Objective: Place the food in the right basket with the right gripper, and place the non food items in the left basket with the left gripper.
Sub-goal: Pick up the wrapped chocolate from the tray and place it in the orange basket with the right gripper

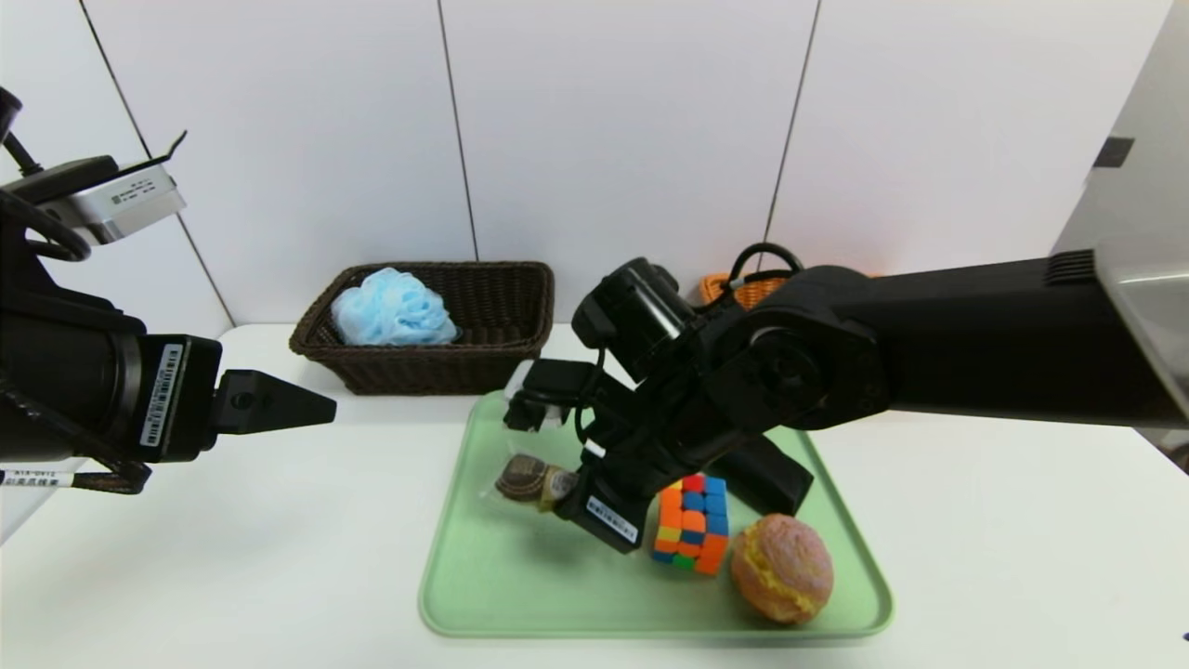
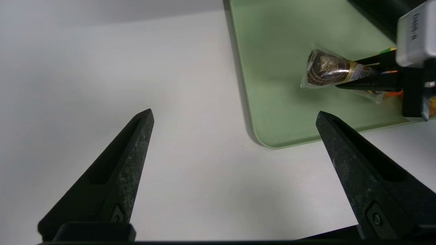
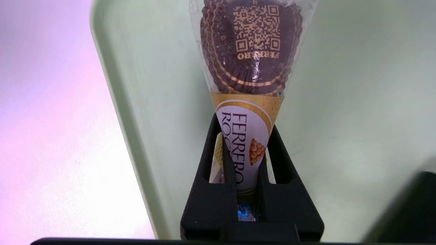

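Above pale green plastic tray (image 1: pixel 483 595): black two-finger right gripper (image 3: pixel 244 136) clamped on clear chocolate pack (image 3: pixel 250 51). At nine o'clock: black pointed left gripper (image 2: pixel 235 117), jaws spread, empty.

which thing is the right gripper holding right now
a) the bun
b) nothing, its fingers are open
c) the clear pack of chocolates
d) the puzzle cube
c, the right gripper has its fingers shut on the clear pack of chocolates above the green tray, while the puzzle cube and the bun sit untouched on the tray.
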`<state>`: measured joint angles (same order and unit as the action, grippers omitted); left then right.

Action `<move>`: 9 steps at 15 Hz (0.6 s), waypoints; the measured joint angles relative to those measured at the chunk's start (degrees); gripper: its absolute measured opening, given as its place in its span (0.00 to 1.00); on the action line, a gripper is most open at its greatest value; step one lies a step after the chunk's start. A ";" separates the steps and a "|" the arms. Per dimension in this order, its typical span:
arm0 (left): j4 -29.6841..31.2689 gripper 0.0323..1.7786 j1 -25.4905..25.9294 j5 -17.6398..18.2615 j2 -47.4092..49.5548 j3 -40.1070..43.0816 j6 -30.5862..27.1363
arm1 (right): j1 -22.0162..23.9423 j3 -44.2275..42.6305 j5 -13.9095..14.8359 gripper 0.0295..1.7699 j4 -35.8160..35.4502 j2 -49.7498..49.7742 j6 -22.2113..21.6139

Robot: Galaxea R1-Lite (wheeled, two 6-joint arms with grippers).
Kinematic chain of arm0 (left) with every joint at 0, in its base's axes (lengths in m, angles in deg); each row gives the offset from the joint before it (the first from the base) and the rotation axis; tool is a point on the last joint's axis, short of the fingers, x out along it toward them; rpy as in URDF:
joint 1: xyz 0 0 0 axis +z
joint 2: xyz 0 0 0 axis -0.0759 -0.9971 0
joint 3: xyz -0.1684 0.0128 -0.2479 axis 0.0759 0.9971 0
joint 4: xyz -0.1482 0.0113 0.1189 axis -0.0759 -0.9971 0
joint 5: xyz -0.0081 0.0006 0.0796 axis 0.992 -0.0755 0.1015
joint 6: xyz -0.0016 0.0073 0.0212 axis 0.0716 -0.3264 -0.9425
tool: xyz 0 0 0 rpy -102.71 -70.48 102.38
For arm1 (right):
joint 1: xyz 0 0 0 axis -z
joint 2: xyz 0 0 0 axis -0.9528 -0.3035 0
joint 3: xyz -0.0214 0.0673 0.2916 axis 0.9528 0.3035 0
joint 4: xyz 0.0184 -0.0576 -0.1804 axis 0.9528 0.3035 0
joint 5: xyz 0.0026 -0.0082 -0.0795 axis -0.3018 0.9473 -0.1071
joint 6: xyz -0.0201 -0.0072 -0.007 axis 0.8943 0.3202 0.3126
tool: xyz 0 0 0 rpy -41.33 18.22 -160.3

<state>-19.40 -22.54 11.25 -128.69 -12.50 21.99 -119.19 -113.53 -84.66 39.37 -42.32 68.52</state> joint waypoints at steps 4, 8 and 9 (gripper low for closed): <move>0.00 0.95 0.11 0.00 0.30 -0.07 0.02 | 1.13 -0.50 0.15 0.09 -4.11 6.14 -1.73; 0.06 0.95 0.11 0.02 0.61 -0.29 -0.09 | 5.74 -1.08 0.78 0.09 -4.58 12.09 -0.39; 0.09 0.95 0.11 0.09 0.66 -0.32 -0.09 | 7.29 -1.13 0.83 0.09 -4.58 13.14 0.66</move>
<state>-19.31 -22.43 11.33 -128.03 -12.81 21.91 -111.90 -114.66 -83.83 34.78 -29.18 69.18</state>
